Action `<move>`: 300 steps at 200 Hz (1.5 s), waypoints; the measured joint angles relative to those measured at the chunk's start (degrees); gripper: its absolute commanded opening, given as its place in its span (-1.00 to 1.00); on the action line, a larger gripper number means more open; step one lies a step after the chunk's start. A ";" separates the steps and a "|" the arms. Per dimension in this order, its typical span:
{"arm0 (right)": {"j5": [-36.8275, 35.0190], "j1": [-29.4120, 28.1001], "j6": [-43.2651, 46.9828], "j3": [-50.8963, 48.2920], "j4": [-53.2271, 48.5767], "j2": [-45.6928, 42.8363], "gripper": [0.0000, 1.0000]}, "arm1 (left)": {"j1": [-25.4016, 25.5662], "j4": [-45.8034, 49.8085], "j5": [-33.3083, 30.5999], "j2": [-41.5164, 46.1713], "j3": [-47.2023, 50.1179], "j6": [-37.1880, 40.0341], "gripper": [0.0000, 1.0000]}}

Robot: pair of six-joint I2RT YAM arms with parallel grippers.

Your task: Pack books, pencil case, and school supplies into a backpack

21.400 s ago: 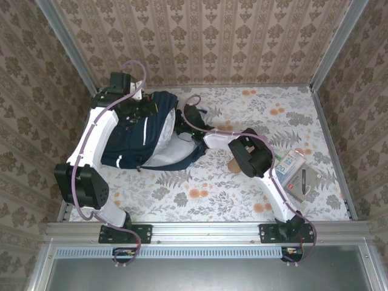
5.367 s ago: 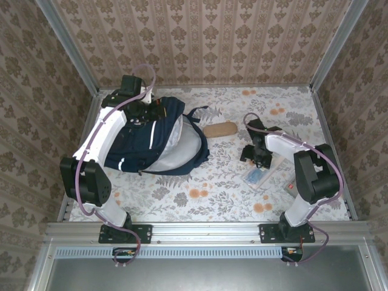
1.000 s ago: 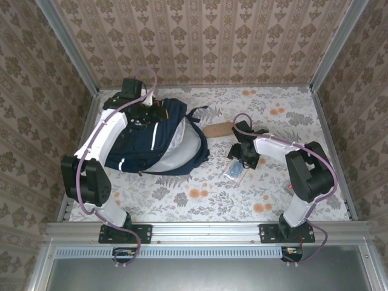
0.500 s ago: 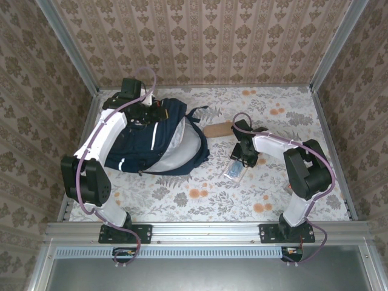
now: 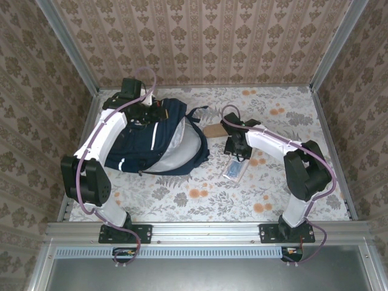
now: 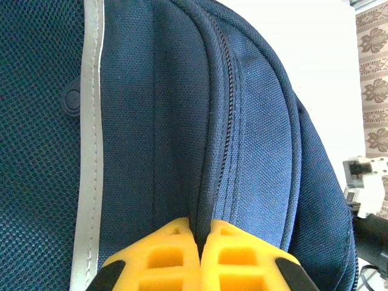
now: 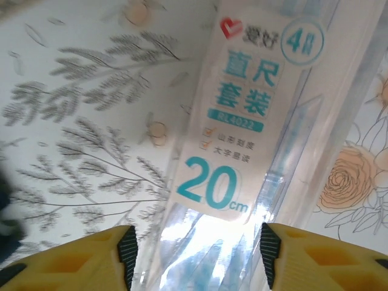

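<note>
Patterned wallpaper walls (image 5: 212,42) close in the floral desk (image 5: 273,194) on three sides, with a metal rail (image 5: 206,229) along the near edge. Open floral surface runs across the right half and along the front strip. The backpack (image 5: 151,142) lies at the back left, close to the left wall, its mouth gaping toward the middle of the desk. The left hand (image 6: 202,227) is pinched tight on a fold of the backpack's navy fabric beside a zipper line, near the top of the bag. The right hand (image 5: 236,150) hangs low at mid-desk, just right of the backpack's opening. Its yellow fingers (image 7: 91,254) stand partly apart, with the farther part of the light-blue pack (image 5: 233,170) between them. Whether they press on the pack cannot be told. The tan case (image 5: 213,130) lies just behind that hand, near a backpack strap.
</note>
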State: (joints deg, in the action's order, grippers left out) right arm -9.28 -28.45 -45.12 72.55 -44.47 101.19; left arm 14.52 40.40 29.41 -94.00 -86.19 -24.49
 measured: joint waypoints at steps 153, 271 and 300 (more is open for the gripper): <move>-2.29 -2.23 -4.57 9.42 -6.95 14.32 -0.35 | -0.39 -0.26 0.66 0.00 0.37 -0.42 -1.00; -2.45 -4.70 -4.46 4.13 -5.97 11.02 -0.43 | -0.87 -1.05 1.27 0.52 1.09 -0.46 -1.00; -2.12 -6.19 -4.09 0.52 -8.11 7.61 -0.35 | -1.07 -1.09 1.49 0.52 1.09 -0.83 -1.00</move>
State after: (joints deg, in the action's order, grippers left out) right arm -11.40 -34.63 -49.21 73.08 -52.58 108.79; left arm 13.45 39.31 30.89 -93.47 -85.10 -25.32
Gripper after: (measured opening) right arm 0.301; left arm 0.045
